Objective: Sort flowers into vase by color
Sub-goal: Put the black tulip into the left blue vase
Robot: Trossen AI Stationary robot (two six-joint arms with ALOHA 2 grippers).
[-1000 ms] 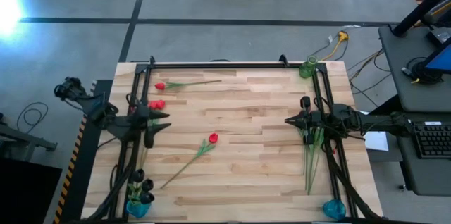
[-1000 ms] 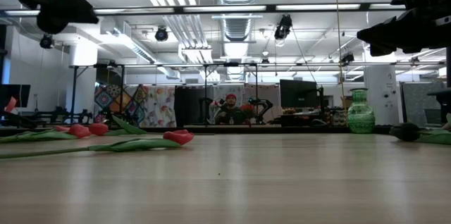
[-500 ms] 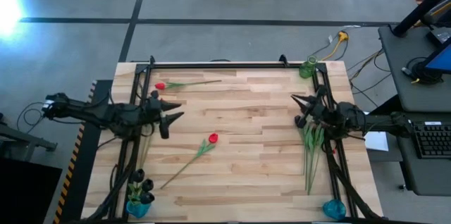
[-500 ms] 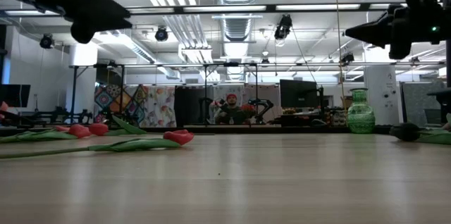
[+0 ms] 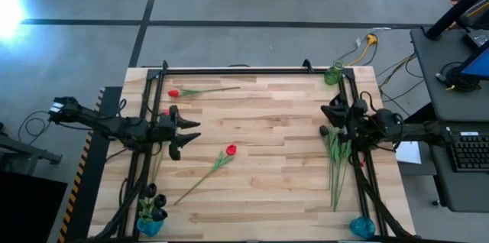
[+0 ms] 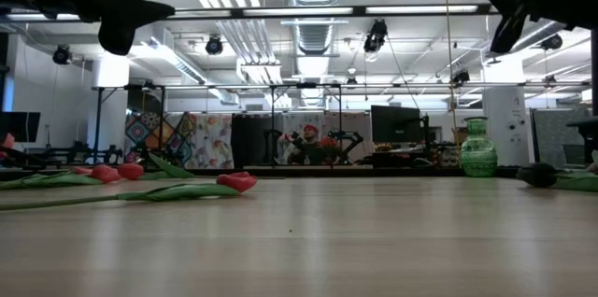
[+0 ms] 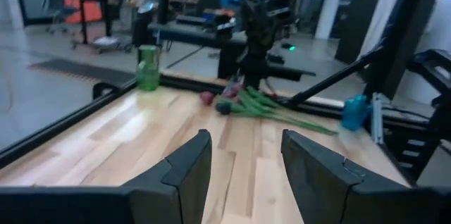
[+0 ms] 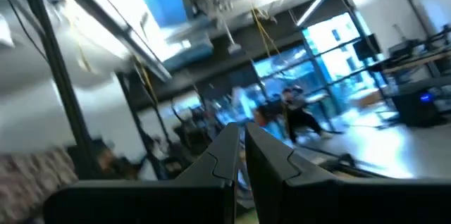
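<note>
Hovering above the left side of the pale wooden plank table (image 5: 275, 197), the left gripper (image 5: 189, 130) holds nothing, its two dark fingers (image 7: 187, 175) spread apart with bare tabletop visible between them in the left wrist view. The right gripper (image 5: 327, 113) sits raised over the right side of the table, near the far edge, its fingers (image 8: 224, 155) pressed together and empty (its wrist camera is tilted up toward the room's ceiling). A bright red tulip-like flower with a long green stem (image 5: 221, 158) lies near the table's centre, head toward the far side. Another red flower (image 5: 174, 92) lies near the far left corner, and a further red head (image 5: 166, 111) shows just beside the left arm. A bundle of green-stemmed flowers (image 5: 337, 163) lies along the right side, below the right gripper. Dark near-black flowers (image 5: 153, 197) stand in a blue vase (image 5: 147, 228) at the near left corner. A second blue vase (image 5: 361, 227) stands at the near right corner, and a green glass vase (image 5: 334, 74) at the far right corner.
</note>
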